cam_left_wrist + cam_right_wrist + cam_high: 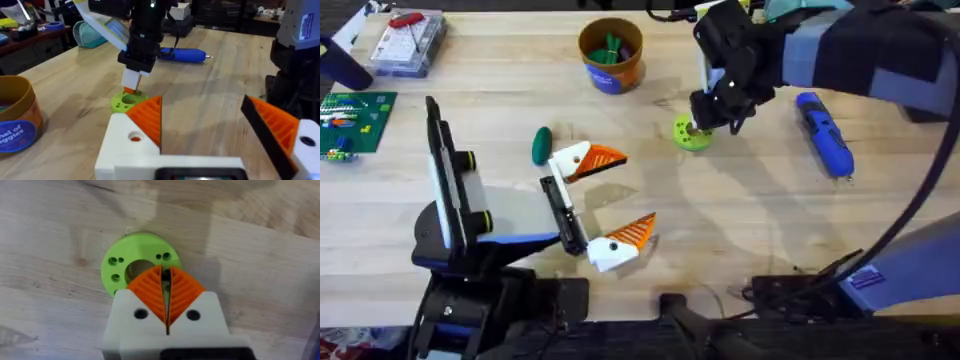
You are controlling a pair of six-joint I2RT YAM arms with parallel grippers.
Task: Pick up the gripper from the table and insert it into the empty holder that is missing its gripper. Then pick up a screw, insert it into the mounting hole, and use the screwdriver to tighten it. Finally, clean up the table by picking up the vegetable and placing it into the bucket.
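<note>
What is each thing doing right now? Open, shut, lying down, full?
Right hand: shut, tips down on the green disc.
Left hand: open, holding nothing.
Screwdriver: lying flat on the table, untouched.
Vegetable: lying on the table, not in the bucket.
Bucket: upright, green pieces inside.

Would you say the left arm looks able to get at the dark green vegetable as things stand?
Probably yes. The vegetable lies on bare table just beside the left claw, whose fingers stand open, and nothing sits between them; the right claw is off at the green disc.
</note>
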